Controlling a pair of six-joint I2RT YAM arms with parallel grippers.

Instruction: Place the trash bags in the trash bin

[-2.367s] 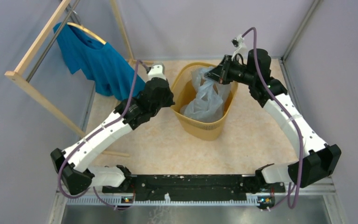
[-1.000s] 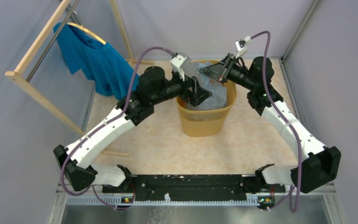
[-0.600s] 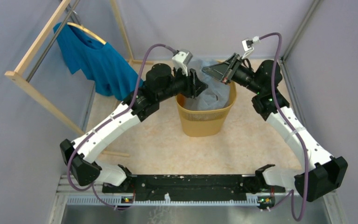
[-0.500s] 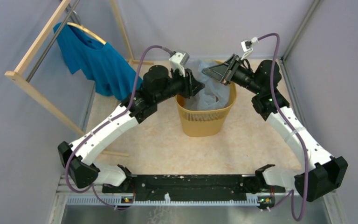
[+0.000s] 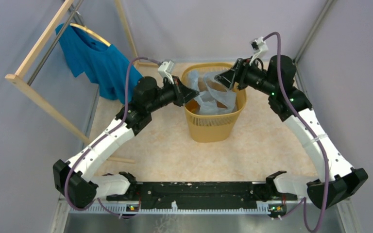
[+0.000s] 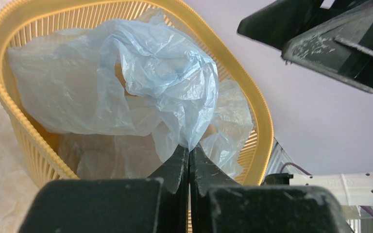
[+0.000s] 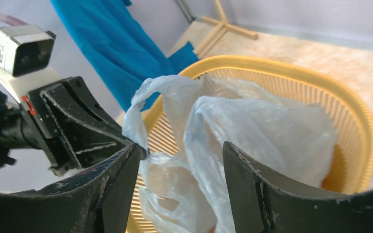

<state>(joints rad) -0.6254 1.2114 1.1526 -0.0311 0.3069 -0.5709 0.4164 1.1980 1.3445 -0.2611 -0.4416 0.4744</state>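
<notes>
The yellow-orange trash bin (image 5: pixel 212 127) stands upright at the back middle of the table. A pale, crinkly trash bag (image 5: pixel 212 97) lies loosely inside it, bulging up to the rim. My left gripper (image 5: pixel 194 91) reaches over the bin's left rim and is shut on a fold of the bag (image 6: pixel 150 82); the film is pinched at its fingertips (image 6: pixel 189 148). My right gripper (image 5: pixel 219 77) hovers over the back right rim, open. In the right wrist view its jaws (image 7: pixel 179 155) straddle the bag (image 7: pixel 257 131) without gripping it.
A bright blue T-shirt (image 5: pixel 102 63) hangs on a wooden rack (image 5: pixel 34 48) at the back left, close to my left arm. The rack's wooden feet (image 7: pixel 223 23) lie to the left of the bin. Grey walls close in the table on three sides.
My left gripper has shut on the bag and drawn back toward the bin's left rim. My right gripper has opened and let the bag go. The bag sits lower.
</notes>
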